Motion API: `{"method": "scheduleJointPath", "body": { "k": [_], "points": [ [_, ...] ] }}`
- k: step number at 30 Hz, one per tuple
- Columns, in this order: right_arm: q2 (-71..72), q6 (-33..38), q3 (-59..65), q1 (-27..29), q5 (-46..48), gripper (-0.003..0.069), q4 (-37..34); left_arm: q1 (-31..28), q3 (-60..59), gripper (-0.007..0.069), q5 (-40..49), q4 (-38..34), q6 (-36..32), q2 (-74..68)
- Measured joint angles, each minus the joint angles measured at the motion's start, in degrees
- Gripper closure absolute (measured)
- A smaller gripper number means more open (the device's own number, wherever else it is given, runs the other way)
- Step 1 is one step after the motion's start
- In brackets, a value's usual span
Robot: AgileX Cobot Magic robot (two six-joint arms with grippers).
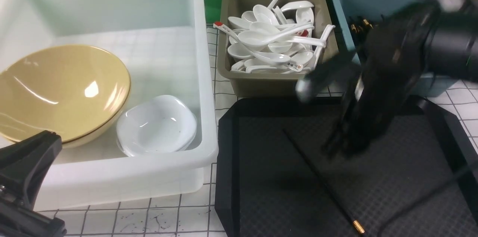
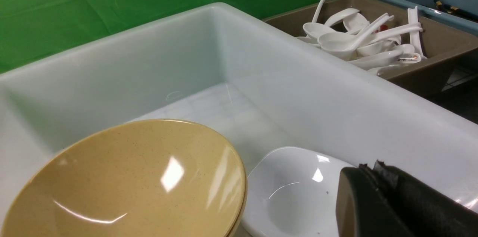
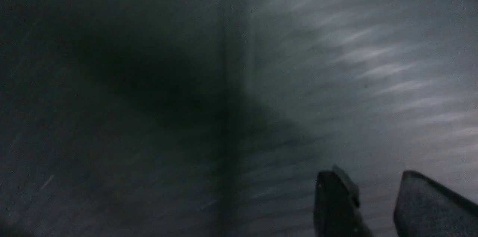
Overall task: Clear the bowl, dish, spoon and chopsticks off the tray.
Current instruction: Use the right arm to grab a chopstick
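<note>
In the white tub (image 1: 205, 91), the bowl (image 1: 59, 91) fills the near left and the dish (image 1: 157, 125) sits just right of it; the tub's far half is bare floor between tall walls. The tray (image 1: 227, 177) is open at its near left, but one chopstick (image 1: 321, 178) lies diagonally across it and the right gripper (image 1: 343, 147) hangs over its far middle. The olive tub (image 1: 261, 86) beyond is heaped with spoons (image 1: 269, 39).
</note>
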State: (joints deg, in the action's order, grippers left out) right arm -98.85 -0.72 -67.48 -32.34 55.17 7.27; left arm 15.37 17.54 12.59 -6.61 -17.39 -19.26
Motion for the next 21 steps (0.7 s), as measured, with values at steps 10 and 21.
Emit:
{"method": "scheduleJointPath", "body": {
  "k": [10, 21],
  "points": [
    [-0.5, -3.4, 8.8, -4.9, -8.2, 0.0385, 0.1, 0.0, 0.0, 0.0637, 0.0, 0.0, 0.0, 0.0],
    [-1.5, 2.9, 11.7, -4.9, -12.3, 0.0568, -6.4, 0.0, 0.0, 0.0637, 0.0, 0.0, 0.0, 0.0]
  ]
}}
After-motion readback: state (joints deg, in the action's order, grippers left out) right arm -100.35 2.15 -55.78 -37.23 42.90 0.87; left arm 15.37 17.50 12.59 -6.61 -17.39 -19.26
